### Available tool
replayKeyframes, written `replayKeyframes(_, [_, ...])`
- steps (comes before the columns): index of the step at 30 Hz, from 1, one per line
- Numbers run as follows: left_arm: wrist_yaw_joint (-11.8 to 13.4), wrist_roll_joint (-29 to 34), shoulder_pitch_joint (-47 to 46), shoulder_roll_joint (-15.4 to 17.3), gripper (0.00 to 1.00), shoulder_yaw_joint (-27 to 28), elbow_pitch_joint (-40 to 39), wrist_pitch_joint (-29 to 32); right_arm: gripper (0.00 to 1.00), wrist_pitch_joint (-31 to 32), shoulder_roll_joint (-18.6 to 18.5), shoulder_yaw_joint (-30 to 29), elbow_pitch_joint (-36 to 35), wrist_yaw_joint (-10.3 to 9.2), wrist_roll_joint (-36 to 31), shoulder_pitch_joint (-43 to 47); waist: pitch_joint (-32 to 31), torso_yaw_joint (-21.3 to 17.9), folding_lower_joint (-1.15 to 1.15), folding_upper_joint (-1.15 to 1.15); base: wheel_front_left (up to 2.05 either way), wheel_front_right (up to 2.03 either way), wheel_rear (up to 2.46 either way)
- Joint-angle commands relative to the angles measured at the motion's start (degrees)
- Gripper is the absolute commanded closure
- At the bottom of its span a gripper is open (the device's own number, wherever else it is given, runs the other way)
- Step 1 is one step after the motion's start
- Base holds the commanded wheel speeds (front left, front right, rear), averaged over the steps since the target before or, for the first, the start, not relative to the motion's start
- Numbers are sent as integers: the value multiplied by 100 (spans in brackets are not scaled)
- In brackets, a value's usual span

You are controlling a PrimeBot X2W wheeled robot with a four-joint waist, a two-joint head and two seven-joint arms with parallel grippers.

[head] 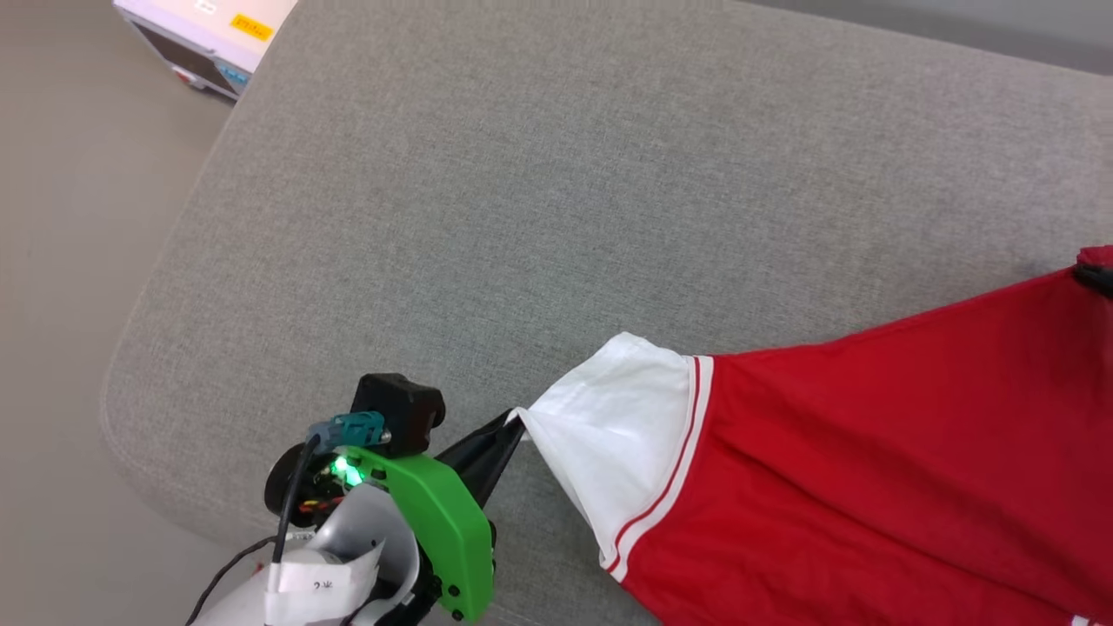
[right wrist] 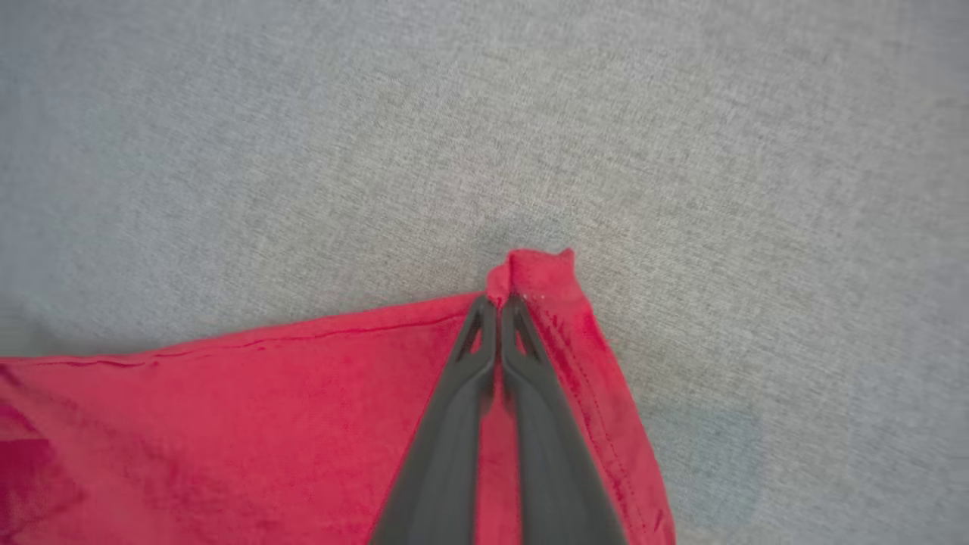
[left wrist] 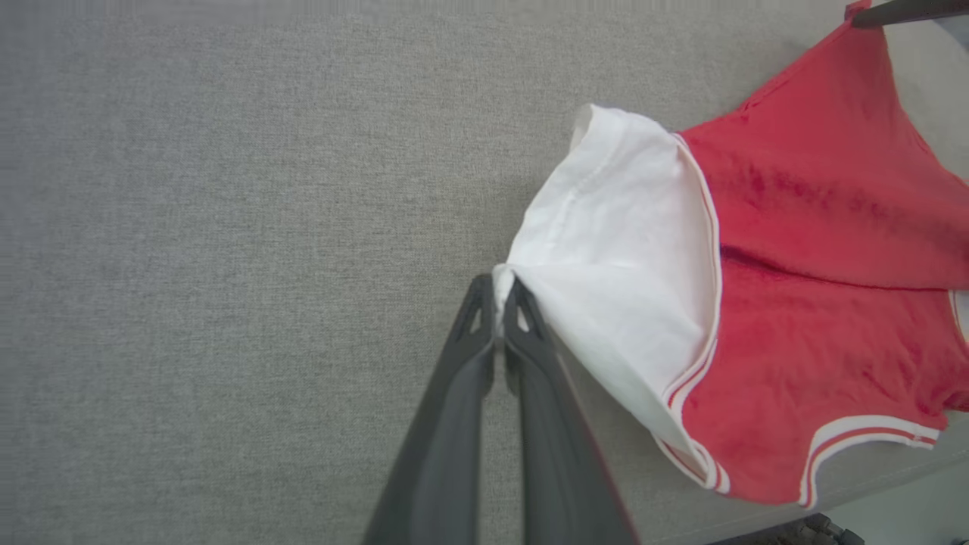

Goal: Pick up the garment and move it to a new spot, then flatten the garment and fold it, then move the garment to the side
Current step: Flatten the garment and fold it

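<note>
The garment (head: 869,452), a red shirt with a white short sleeve (head: 609,435) edged in red-and-white stripes, is stretched above the grey cushion at the right. My left gripper (head: 515,422) is shut on the tip of that white sleeve (left wrist: 613,257), fingers pinched together around the hem in the left wrist view (left wrist: 498,291). My right gripper (right wrist: 498,301) is shut on a red corner of the garment (right wrist: 534,272), which bunches just past its fingertips. In the head view that corner sits at the far right edge (head: 1094,261). The fabric between the two grips is pulled taut.
The large grey fabric cushion (head: 522,191) lies under everything, with its rounded edge at the left and front. Bare floor (head: 69,261) lies to the left. A white box with a yellow label (head: 209,35) stands at the top left, off the cushion.
</note>
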Motion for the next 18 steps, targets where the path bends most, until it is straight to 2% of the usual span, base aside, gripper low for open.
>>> replayKeyframes(1, [54, -2, -25, 80, 100, 60, -49, 11, 100, -104, -20, 19, -88, -3, 81, 93, -316, -278, 0, 0, 0, 0, 0])
replayKeyframes(12, [162, 145, -193, 397, 100, 424, -336, -188, 100, -825, -223, 72, -713, -3, 448, 229, -962, -850, 0, 0, 0, 0, 0])
replayKeyframes(18, [179, 229, -373, 365, 100, 702, -426, -581, 100, -1215, -342, 35, -1215, -3, 642, 312, -1184, -1210, 0, 0, 0, 0, 0])
